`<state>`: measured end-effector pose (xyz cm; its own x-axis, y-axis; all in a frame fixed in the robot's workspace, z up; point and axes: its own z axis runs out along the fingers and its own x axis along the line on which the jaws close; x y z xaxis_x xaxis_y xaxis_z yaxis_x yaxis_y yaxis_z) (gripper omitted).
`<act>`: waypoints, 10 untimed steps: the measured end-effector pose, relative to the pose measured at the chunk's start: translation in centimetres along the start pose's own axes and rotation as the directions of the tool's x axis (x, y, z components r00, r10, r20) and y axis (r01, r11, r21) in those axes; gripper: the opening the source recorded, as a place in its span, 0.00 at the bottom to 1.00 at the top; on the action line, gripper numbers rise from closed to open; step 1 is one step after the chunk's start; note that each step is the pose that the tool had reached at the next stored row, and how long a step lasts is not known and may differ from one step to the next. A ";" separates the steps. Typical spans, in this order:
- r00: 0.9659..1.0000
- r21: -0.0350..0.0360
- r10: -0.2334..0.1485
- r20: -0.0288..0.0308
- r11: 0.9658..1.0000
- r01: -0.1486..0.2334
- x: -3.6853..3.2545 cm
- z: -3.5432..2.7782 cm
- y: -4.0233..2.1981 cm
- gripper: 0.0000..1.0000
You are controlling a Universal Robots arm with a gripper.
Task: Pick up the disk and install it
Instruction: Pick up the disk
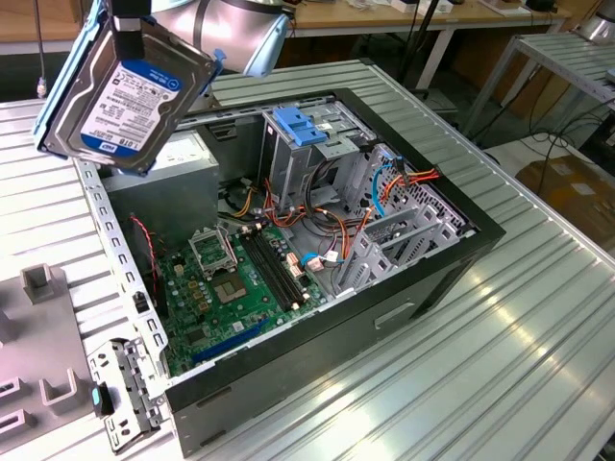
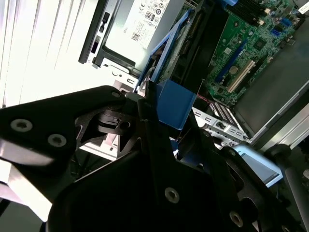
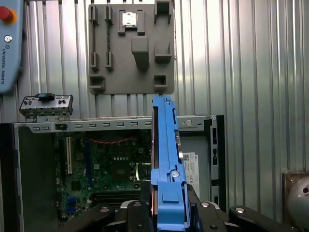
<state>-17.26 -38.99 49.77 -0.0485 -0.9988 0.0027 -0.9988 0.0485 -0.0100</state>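
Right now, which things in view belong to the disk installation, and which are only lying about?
Job: flat silver-grey metal disk with light blue plastic rails, held in the black gripper; open black computer case.
Lying about: grey plastic fixture plate; small metal bracket with a blue tab.

The disk point(image 1: 125, 96) hangs in open air above one corner of the open computer case point(image 1: 317, 360), with the power-supply box point(image 1: 187, 158) filling that corner beneath it. The tall drive cage point(image 1: 283, 168) and its blue bracket point(image 1: 306, 128) stand up mid-case, with orange and blue cables point(image 1: 394, 187) tangled just beside them. Above the motherboard point(image 1: 240, 279) the way down is open. The ribbed desk point(image 1: 519, 327) gives wide flat room on the exterior view's right.
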 end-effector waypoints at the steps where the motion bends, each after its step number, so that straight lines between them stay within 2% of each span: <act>1: 1.000 0.000 0.000 0.000 1.000 0.000 -0.01 0.00 -0.14 0.37; 10: 1.000 0.000 0.000 0.000 1.000 0.000 -0.07 0.01 -1.51 0.37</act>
<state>-15.75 -39.00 49.77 -0.0485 -0.9988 0.0030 -0.9988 0.0484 -0.0100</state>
